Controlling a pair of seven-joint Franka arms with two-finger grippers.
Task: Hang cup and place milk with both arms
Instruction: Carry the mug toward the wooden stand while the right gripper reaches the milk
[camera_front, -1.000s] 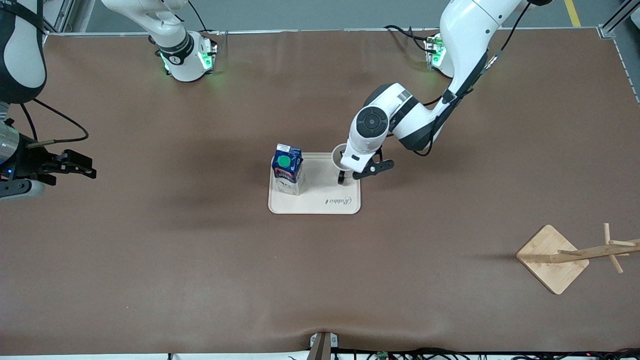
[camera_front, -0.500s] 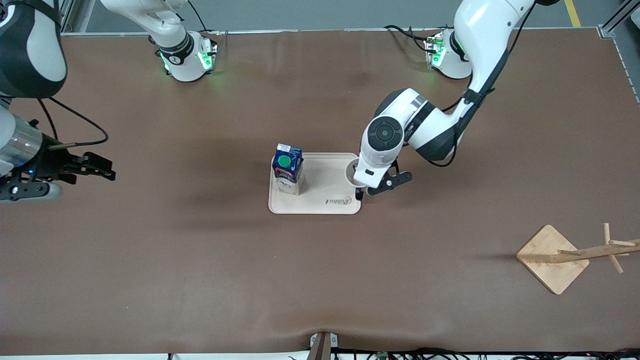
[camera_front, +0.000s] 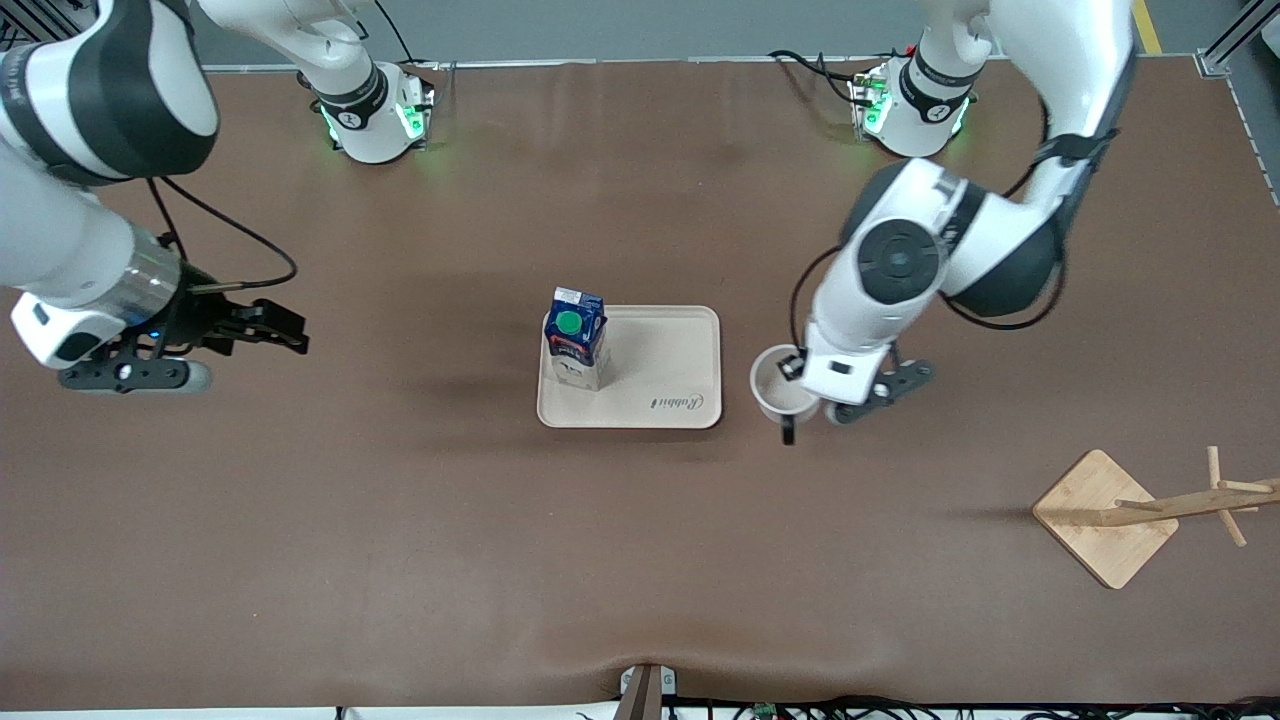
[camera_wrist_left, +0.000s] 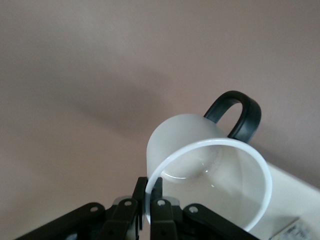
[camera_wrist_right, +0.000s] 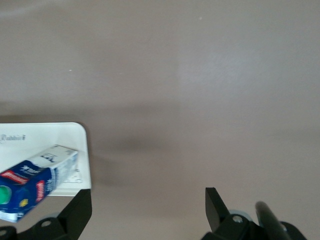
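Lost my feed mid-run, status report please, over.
Left gripper shut on cup, over bare table beside tray. Right gripper open, over table. Milk upright on tray. Nothing between cup and rack.

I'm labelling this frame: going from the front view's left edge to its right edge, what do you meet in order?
Right gripper → milk carton → tray → cup in the left gripper → wooden cup rack.

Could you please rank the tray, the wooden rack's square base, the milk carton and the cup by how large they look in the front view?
1. Tray
2. Wooden rack's base
3. Milk carton and cup: they look alike; the cup, held up in the left gripper, sits nearer the camera.
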